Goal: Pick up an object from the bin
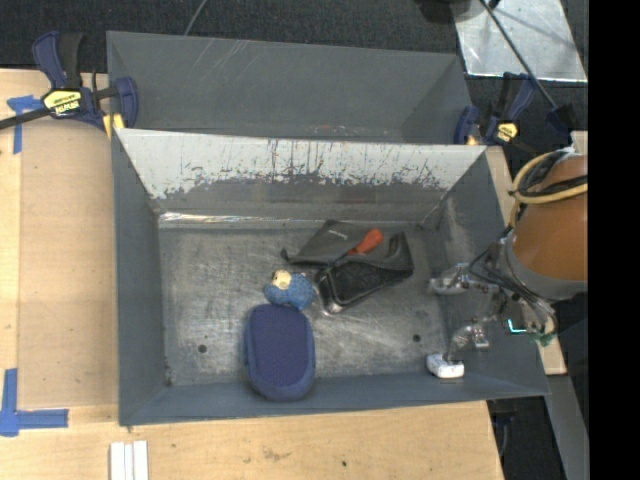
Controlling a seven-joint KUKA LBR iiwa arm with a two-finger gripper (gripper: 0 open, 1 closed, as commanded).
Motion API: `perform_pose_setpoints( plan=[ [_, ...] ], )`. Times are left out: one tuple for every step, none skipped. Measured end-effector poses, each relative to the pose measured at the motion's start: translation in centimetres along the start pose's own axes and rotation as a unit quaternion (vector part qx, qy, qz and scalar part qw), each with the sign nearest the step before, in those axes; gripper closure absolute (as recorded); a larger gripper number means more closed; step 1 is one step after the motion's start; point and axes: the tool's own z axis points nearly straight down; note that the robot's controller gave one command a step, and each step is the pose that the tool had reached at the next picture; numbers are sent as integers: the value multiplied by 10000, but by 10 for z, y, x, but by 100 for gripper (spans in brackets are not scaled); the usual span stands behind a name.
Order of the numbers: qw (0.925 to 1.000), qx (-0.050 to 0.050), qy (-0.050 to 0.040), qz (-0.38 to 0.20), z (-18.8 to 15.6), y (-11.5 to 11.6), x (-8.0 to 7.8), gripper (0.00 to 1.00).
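Against the right wall of the bin [140, 298], the gripper [458, 310], low over bare floor, its two metal fingers spread apart with nothing between them. Just nearer than the near finger, by the near right corner, a small white object [445, 369], almost at the foot of the near wall. Open floor leftward from the gripper as far as the black pile [365, 273] at mid-floor, with an orange piece [370, 239] on its far side. Just left of that pile, a small blue-and-yellow lump [290, 288]; just nearer again, a dark blue oval pad [280, 353], hard by the near wall. Bare floor along the left wall.
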Motion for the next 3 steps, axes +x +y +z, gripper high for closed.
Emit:
perform_pose_setpoints(
  plan=[
    [9989, -3, -37, 461, 37, 69, -37, 0],
    [9982, 21, -54, -605, 55, 125, -85, 0],
    [9880, 11, -44, -1545, 40, 190, -103, 0]
  ],
)
